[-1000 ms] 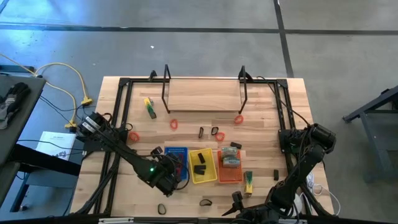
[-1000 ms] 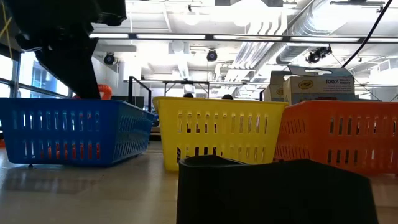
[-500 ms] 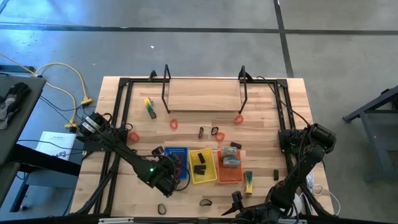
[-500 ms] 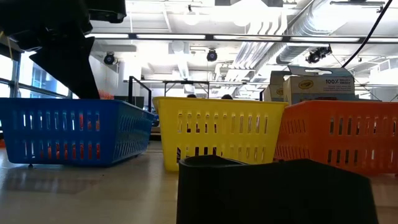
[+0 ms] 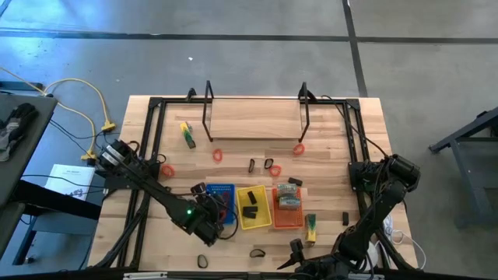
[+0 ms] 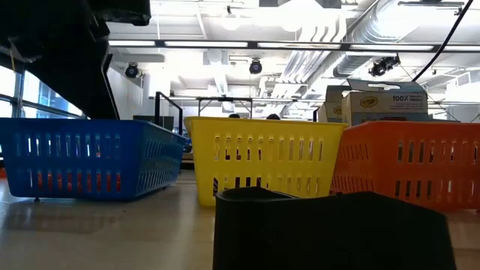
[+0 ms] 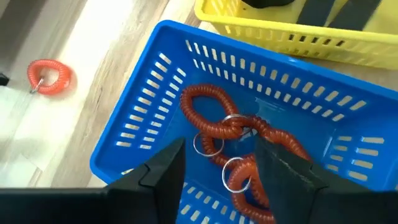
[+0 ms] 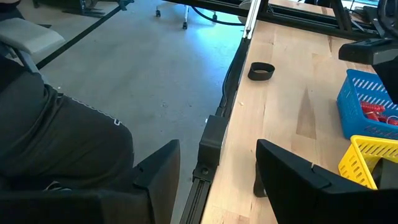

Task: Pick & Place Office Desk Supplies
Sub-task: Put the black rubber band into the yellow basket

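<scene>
My left gripper (image 7: 217,177) stands open just above the blue tray (image 7: 134,134), at the tray's near end (image 5: 215,215). Below its fingers, red coiled loops with metal rings (image 7: 217,124) lie on the tray's floor, and the fingers touch none of them. The yellow tray (image 5: 251,207) holds black pieces, and the orange tray (image 5: 288,204) holds grey-green ones. Another red loop (image 7: 50,76) lies on the table beside the blue tray. My right gripper (image 8: 217,171) waits open at the table's near edge (image 5: 296,249), with nothing between its fingers.
Loose supplies lie about the table: red loops (image 5: 167,169) (image 5: 218,155) (image 5: 299,148), black pieces (image 5: 268,163) (image 5: 257,252) (image 5: 203,260), and yellow-green pieces (image 5: 187,134) (image 5: 311,227). A black wire rack (image 5: 257,117) stands at the far side. A black loop (image 8: 261,71) lies ahead of my right gripper.
In the low view, the red loop that showed beside my left gripper above the blue tray's rim has sunk below the rim into the tray. It no longer hangs at the gripper.
</scene>
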